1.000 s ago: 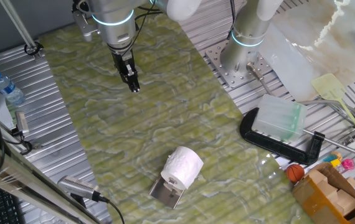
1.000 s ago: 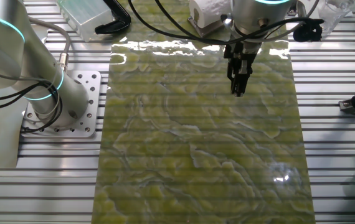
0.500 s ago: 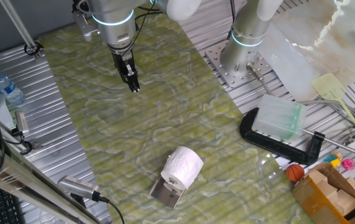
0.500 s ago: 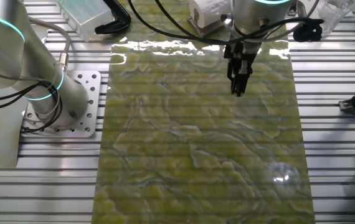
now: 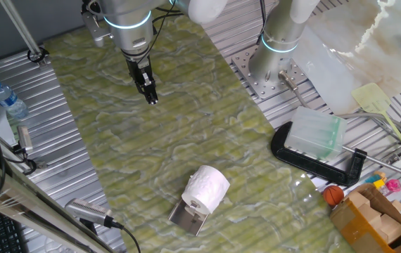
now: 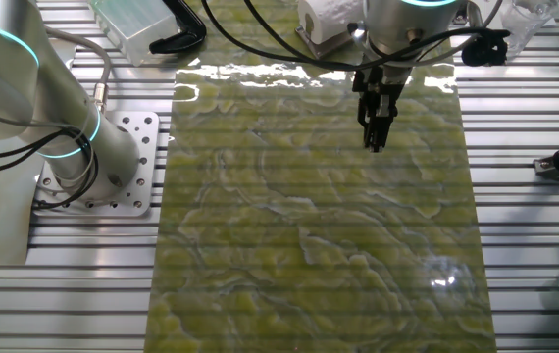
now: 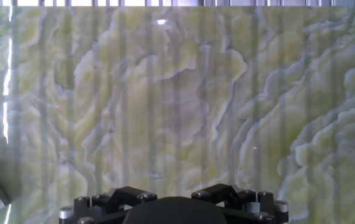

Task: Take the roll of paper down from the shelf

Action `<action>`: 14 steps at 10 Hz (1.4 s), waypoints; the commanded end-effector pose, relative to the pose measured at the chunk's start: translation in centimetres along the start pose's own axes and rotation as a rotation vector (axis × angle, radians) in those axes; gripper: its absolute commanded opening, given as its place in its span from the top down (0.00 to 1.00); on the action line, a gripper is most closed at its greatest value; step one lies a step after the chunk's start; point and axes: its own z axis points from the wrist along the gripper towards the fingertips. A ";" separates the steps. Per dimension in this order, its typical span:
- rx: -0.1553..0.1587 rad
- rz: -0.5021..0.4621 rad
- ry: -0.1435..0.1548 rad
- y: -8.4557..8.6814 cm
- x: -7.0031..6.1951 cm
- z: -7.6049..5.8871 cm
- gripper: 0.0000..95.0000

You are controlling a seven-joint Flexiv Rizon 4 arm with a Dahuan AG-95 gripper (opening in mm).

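Note:
The white roll of paper [image 5: 206, 188] sits on the small shiny metal shelf [image 5: 188, 218], near the front edge of the green marbled mat [image 5: 186, 133]. In the other fixed view the roll [image 6: 330, 14] shows at the top edge, partly hidden behind the arm. My gripper [image 5: 151, 95] hangs over the far left part of the mat, well away from the roll, with its fingers pointing down and pressed together, empty. It also shows in the other fixed view [image 6: 375, 137]. The hand view shows mostly mat and the gripper body.
A translucent plastic box [image 5: 316, 133] lies on a black clamp [image 5: 352, 169] at the right. A second arm's base [image 5: 271, 70] stands behind the mat. A water bottle [image 5: 7, 98] lies at the left. A small orange ball [image 5: 334, 195] lies beside cardboard clutter at the lower right.

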 end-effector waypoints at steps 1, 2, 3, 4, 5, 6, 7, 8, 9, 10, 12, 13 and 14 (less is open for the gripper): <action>0.000 0.000 0.000 0.0 0.0 0.0 0.00; -0.002 -0.089 -0.026 0.0 0.0 0.0 1.00; -0.002 -0.090 -0.025 0.0 0.0 0.0 1.00; -0.002 -0.090 -0.025 0.0 0.0 0.0 1.00; -0.002 -0.091 -0.024 0.0 0.0 0.0 1.00; -0.002 -0.092 -0.024 0.0 0.0 0.0 1.00; -0.003 -0.094 -0.024 0.0 0.0 0.0 1.00; -0.003 -0.094 -0.024 0.0 0.0 0.0 1.00; -0.003 -0.094 -0.024 0.0 0.0 0.0 1.00; -0.003 -0.094 -0.024 0.0 0.0 0.0 1.00; -0.003 -0.094 -0.024 0.1 0.0 0.0 1.00; -0.002 -0.098 -0.023 0.1 0.0 0.1 1.00; -0.002 -0.100 -0.023 0.1 0.0 0.1 1.00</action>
